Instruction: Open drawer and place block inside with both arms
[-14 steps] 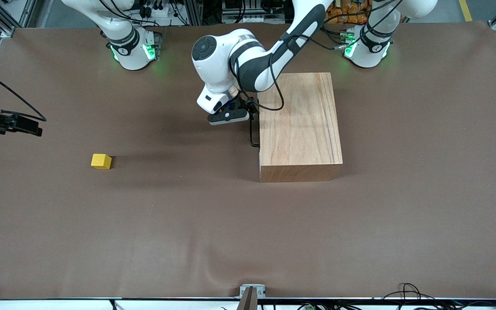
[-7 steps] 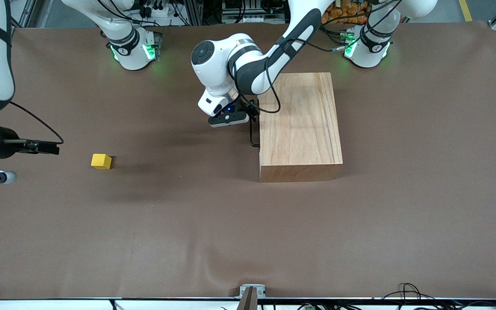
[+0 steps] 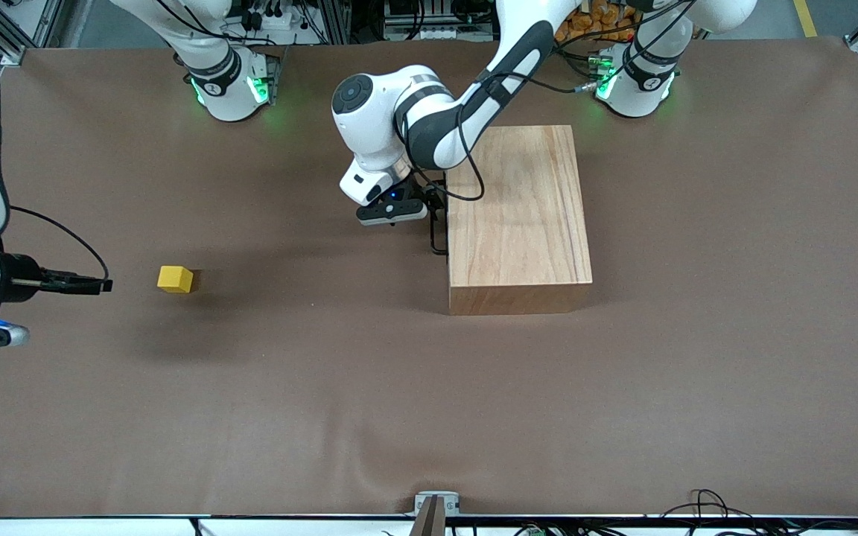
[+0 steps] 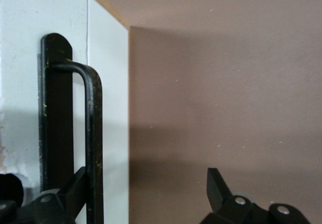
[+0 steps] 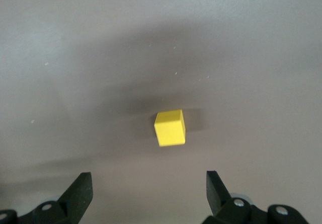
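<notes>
Reaching from the front view's upper right, my left gripper [image 3: 429, 199] sits at the black wire handle [image 3: 438, 231] of the closed drawer in the wooden box [image 3: 520, 208]; my right gripper [image 3: 71, 284] hovers beside the yellow block [image 3: 175, 279], well apart from the box. My left wrist view shows wide fingers [image 4: 217, 183] straddling the handle [image 4: 90, 133], ready to pull. My right wrist view shows spread fingers [image 5: 80, 189] framing the block [image 5: 170, 127] for pickup.

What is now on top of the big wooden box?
The wooden box carries no objects on its visible top. The left arm's forearm and cable cross above one corner, hiding that part. The yellow block lies on the table, apart.
</notes>
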`<state>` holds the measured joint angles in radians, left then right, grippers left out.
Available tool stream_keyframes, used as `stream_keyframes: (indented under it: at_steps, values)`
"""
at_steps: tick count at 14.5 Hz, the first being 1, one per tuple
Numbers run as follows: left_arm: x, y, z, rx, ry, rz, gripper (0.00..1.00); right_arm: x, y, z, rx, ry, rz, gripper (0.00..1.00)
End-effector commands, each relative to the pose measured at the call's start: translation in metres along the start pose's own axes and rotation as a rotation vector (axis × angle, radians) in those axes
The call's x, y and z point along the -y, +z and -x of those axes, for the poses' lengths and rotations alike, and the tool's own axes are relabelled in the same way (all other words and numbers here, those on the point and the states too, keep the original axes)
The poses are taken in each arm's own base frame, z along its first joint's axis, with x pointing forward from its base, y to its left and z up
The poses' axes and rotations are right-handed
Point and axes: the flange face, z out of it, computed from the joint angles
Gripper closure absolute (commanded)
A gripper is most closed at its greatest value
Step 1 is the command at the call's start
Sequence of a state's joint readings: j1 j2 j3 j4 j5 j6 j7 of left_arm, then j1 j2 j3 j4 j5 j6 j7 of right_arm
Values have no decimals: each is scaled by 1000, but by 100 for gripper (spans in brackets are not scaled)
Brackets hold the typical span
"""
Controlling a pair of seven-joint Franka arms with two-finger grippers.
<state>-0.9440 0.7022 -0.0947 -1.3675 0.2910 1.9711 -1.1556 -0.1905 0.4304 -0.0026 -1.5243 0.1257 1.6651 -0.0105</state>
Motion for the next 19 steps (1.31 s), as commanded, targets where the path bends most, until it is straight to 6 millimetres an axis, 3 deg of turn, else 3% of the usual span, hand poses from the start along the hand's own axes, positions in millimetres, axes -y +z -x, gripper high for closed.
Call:
stream_keyframes:
  at_steps: [1,5,7,9,14,17,19]
  values:
    - [-9,-6,-5,-40,9,45,0,4,21,4,-18,-2,16,0]
    - [-14,-11,-7,-55,3,95,0,6,65,1,-54,14,22,0]
    - [-18,-8,-7,-64,3,122,0,1,73,2,-50,8,29,0]
    - [-22,-6,-9,-68,3,133,0,2,97,12,1,1,39,0]
    - [-33,-9,-7,-73,4,156,0,30,143,35,56,-99,155,0]
    - [-38,-17,-5,-79,8,180,0,24,159,35,25,-171,198,0]
    - [-41,-20,-5,-92,11,210,0,9,174,35,-15,-213,188,0]
